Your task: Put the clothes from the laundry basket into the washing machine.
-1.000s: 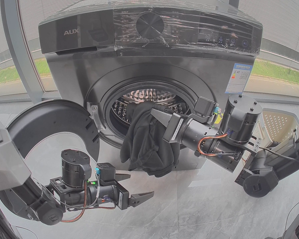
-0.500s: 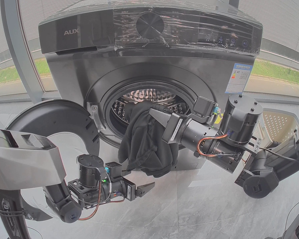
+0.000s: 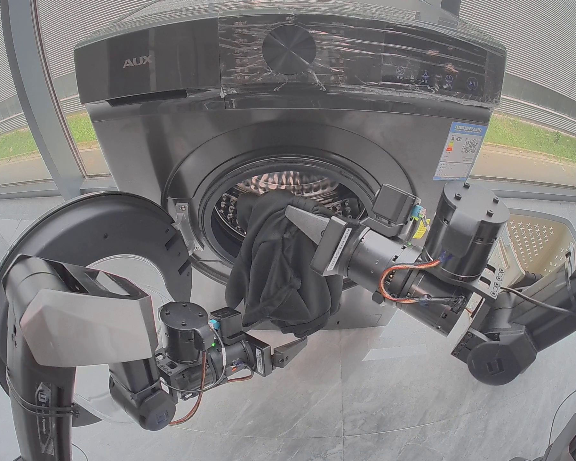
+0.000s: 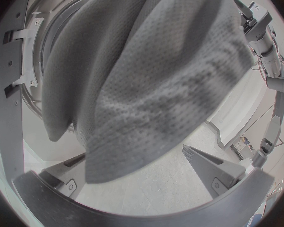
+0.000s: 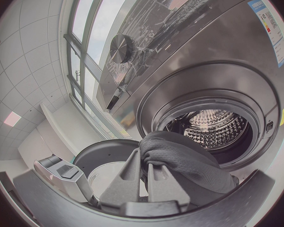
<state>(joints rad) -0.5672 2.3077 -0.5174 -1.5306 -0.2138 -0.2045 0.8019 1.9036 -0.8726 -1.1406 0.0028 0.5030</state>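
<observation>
A black garment (image 3: 276, 270) hangs in front of the washing machine's (image 3: 288, 116) open drum (image 3: 294, 184), its top fold at the opening's rim. My right gripper (image 3: 290, 214) is shut on that top fold; in the right wrist view the gripper (image 5: 144, 163) pinches the dark cloth (image 5: 180, 164) just before the drum (image 5: 217, 130). My left gripper (image 3: 289, 347) is open, low above the floor, right under the garment's lower hem. In the left wrist view the cloth (image 4: 142, 79) dangles between the spread fingers (image 4: 211, 169).
The round door (image 3: 96, 238) stands swung open to the left, close to the left arm. A white perforated laundry basket (image 3: 537, 238) sits at the right behind the right arm. Grey tiled floor (image 3: 377, 398) lies in front of the machine.
The left arm has swung in from the left and forward, bringing its open gripper under the garment's hem. The right gripper has edged the garment slightly up towards the drum.
</observation>
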